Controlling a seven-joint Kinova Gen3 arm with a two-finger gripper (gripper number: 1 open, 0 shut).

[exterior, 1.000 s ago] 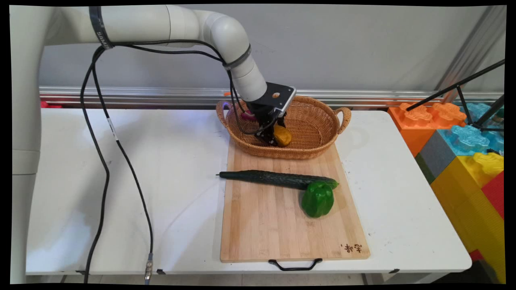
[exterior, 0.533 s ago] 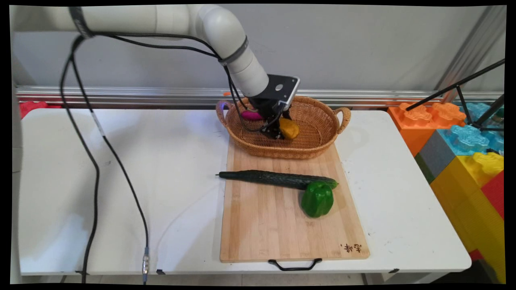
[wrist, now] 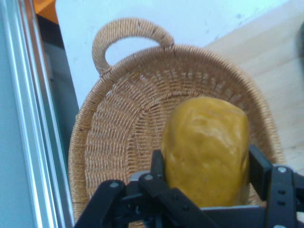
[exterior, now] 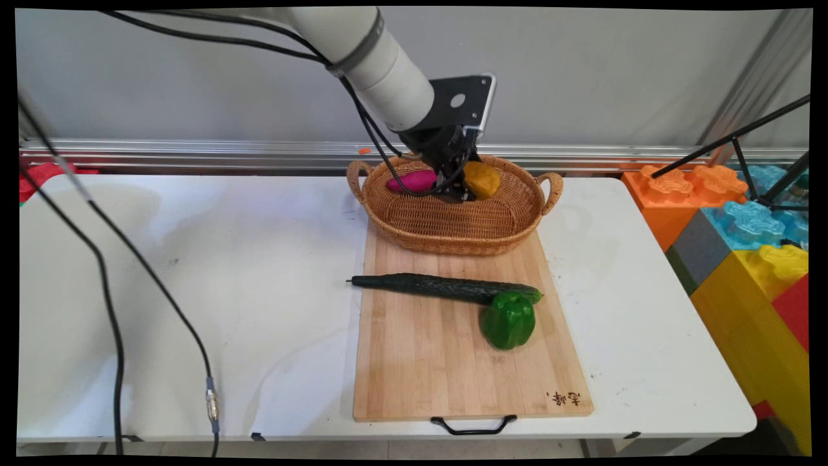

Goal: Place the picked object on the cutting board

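My gripper (exterior: 467, 188) is shut on a yellow-orange potato (exterior: 482, 179) and holds it in the air over the wicker basket (exterior: 453, 228). In the hand view the potato (wrist: 206, 148) sits between the two black fingers (wrist: 259, 171), with the gripper (wrist: 207, 172) above the basket's woven bottom (wrist: 123, 137). A purple sweet potato (exterior: 412, 180) lies inside the basket, left of the gripper.
A bamboo cutting board (exterior: 446, 362) lies in front of the basket, carrying a long cucumber (exterior: 440, 287) and a green bell pepper (exterior: 509, 320). Large coloured toy blocks (exterior: 744, 239) stand at the right of the table. Black cables (exterior: 110, 285) hang at the left.
The gripper has risen from the basket's bottom with the potato held in it, moving up and a little to the right. The purple sweet potato has come into fuller view.
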